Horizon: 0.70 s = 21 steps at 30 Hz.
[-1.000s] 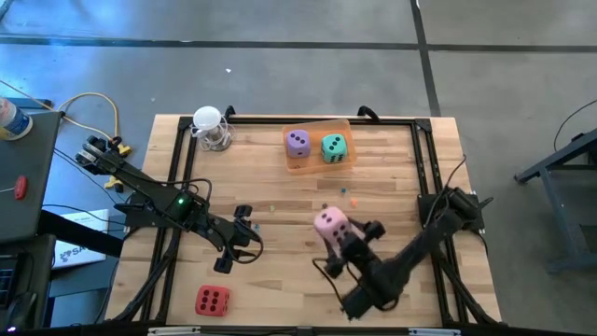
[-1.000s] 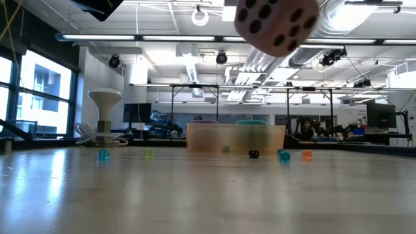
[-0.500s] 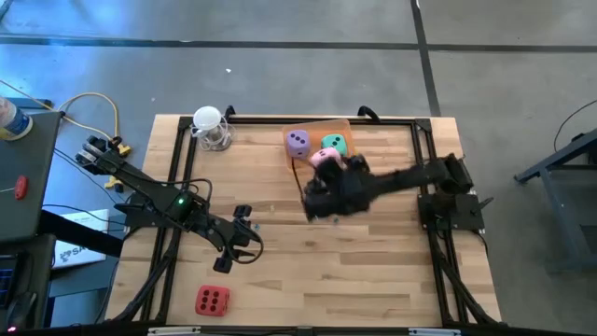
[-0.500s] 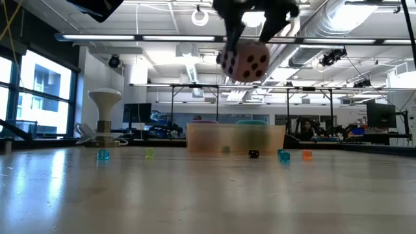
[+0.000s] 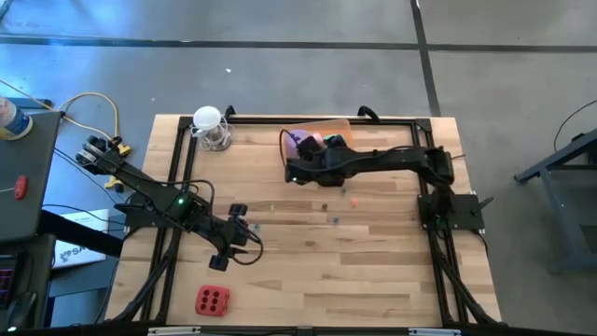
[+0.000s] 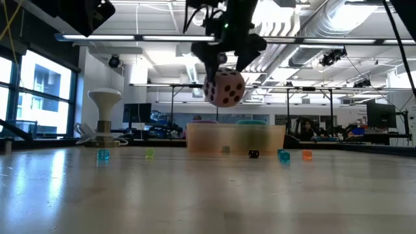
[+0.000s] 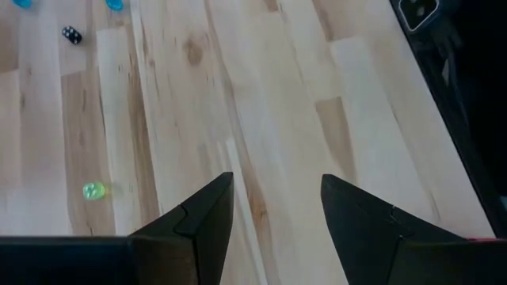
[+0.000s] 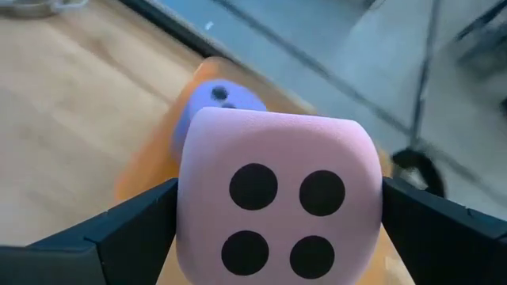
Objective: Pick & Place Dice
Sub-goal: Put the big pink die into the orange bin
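Up over the orange tray [image 5: 338,124] at the table's far edge, the right gripper [image 5: 300,168] clamps the pink die [image 6: 224,88] between wide-spread fingers, the purple die [image 8: 215,101] beneath it. Nearer, the left gripper [image 5: 224,250] hovers half-parted and empty over pale wooden planks [image 7: 261,103] scattered with tiny dice; the red die [image 5: 212,301] sits by the near edge. Beyond stretches a ceiling-lit workshop.

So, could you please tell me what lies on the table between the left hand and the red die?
Nothing: the high view shows only bare wood between the left hand and the red die on the table.
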Motion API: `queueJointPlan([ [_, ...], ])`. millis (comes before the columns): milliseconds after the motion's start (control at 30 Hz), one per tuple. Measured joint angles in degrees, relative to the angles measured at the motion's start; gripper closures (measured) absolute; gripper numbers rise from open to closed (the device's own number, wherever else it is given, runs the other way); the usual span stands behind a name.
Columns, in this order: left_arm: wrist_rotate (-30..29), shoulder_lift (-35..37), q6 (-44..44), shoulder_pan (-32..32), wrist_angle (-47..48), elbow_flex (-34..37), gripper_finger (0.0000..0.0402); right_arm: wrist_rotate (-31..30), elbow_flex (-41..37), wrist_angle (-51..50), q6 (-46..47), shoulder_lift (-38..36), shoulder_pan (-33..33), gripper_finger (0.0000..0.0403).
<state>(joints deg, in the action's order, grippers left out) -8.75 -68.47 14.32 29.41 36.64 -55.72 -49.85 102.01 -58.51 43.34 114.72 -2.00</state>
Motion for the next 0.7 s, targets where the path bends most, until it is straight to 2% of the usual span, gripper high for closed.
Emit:
queueJointPlan([
  [133,0.5,0.0,0.8,0.0,0.3,0.0,0.0218,-1.5,-0.1,0.3,0.4,3.0,-0.4,0.0003],
  [300,0.7,0.0,2.4,0.4,0.5,0.0,0.0218,0.8,0.0,0.8,0.6,5.4,-0.6,0.0003],
  [700,0.6,0.0,2.5,0.8,0.6,0.0,0.0218,1.0,-1.0,1.4,1.8,6.4,0.9,0.0003],
])
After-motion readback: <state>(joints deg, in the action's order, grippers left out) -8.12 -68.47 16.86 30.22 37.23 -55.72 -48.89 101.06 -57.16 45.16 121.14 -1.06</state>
